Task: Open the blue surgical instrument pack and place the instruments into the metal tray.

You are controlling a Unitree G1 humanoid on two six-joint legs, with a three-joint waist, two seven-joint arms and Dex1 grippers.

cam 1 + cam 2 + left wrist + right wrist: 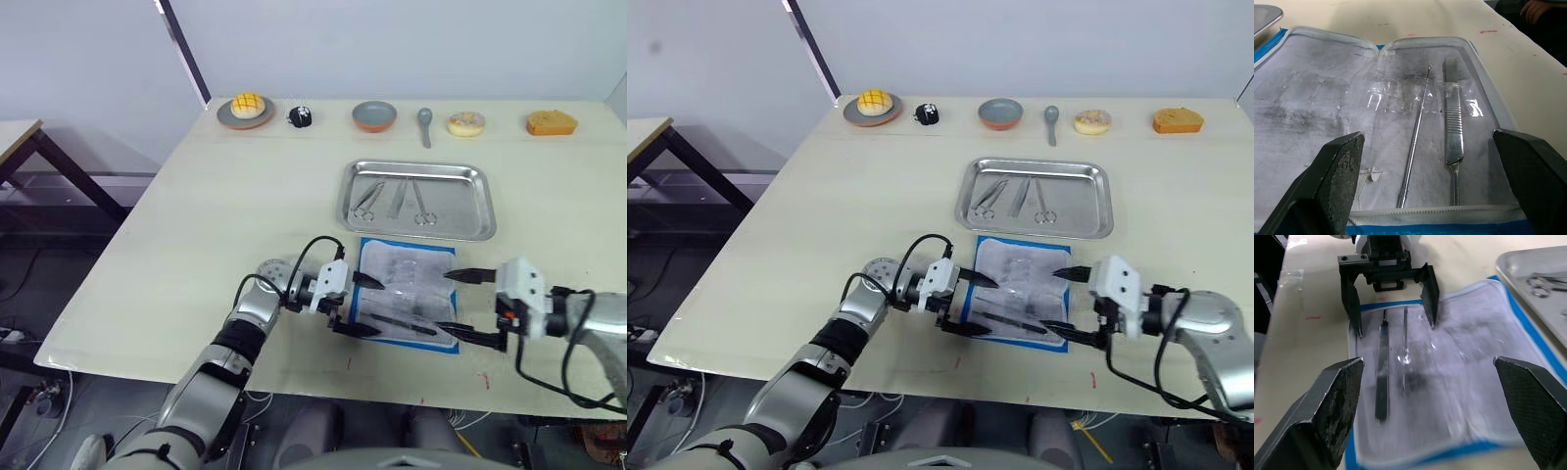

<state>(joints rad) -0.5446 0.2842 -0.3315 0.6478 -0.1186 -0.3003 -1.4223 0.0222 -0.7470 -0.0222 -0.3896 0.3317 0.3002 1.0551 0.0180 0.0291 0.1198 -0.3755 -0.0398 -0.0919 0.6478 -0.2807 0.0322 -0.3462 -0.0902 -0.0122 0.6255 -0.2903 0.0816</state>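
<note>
The blue surgical instrument pack (407,294) lies open near the table's front edge, white inner side up with a blue border. Two instruments rest on it: a thin probe (1415,147) and a flat ribbed handle (1453,132). My left gripper (372,306) stands open at the pack's left edge, its fingers on either side of these two tools. My right gripper (456,305) is open at the pack's right edge, facing the left one (1395,328). Behind the pack, the metal tray (416,199) holds three instruments: two ring-handled scissors and tweezers.
Along the table's back edge stand a plate with a yellow bun (246,108), a small black-and-white object (300,117), a grey bowl (374,116), a grey spoon (424,122), a doughnut (466,123) and an orange cake piece (552,121). A side table (20,147) stands far left.
</note>
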